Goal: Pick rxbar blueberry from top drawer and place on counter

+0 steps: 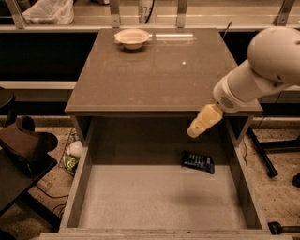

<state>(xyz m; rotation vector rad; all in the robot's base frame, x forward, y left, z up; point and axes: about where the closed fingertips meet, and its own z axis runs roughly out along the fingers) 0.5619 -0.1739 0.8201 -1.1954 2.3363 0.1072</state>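
Note:
The rxbar blueberry (198, 161), a dark blue-black wrapper with pale lettering, lies flat on the pale floor of the open top drawer (77, 190), at the back right. My gripper (192, 132), cream-coloured on a white arm, hangs over the drawer just below the front edge of the counter (154, 79). It is above the bar and a little to its right, and does not touch it. The glossy brown counter top spreads behind the drawer.
A white bowl (133, 37) stands at the back of the counter. Behind it runs a pale ledge with metal posts (181, 9). A dark piece of furniture (23, 150) stands at the left, with clutter on the floor (72, 154) beside the drawer. Black stand legs (262, 154) are at the right.

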